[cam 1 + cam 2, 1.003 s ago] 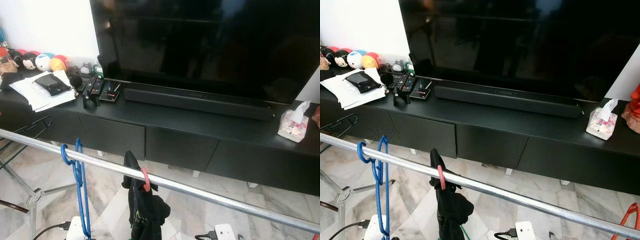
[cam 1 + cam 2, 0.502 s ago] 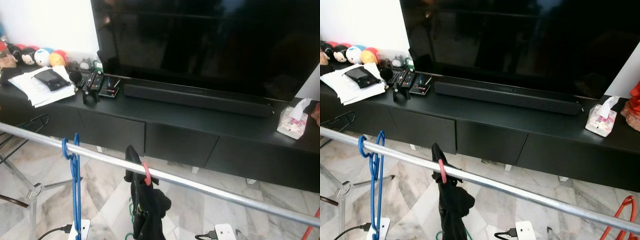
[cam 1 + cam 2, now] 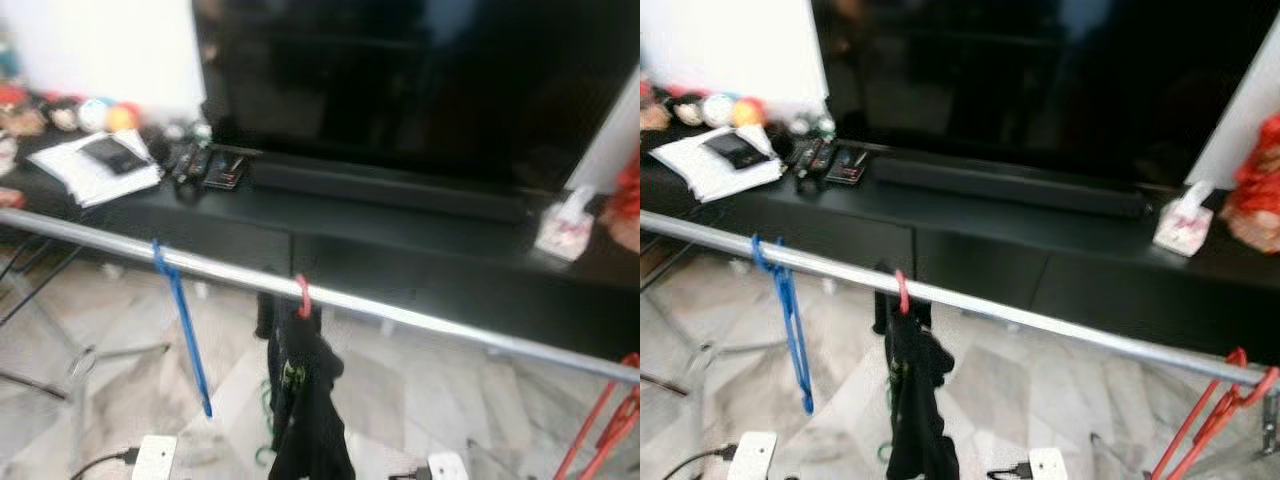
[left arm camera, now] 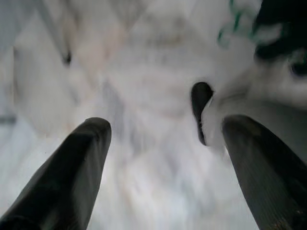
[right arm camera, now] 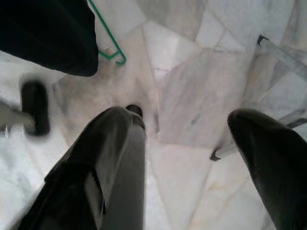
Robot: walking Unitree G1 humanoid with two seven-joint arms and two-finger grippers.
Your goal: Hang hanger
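Two pairs of jaws, left gripper (image 4: 160, 158) and right gripper (image 5: 192, 158), hang spread and empty over the marble floor (image 5: 192, 86). I risk grabbing blind in the blurred head views. The thin green wire hanger (image 5: 109, 51) lies on the floor, well beyond my right jaws, below the long silver metal rail (image 3: 1040, 320).

A shiny metal rail (image 3: 1040, 318) carries a blue plastic hanger (image 3: 788, 310) and limp black cloth (image 3: 915, 400). The floor (image 5: 201, 96) is polished marble; the television (image 3: 1040, 80) is glossy black.
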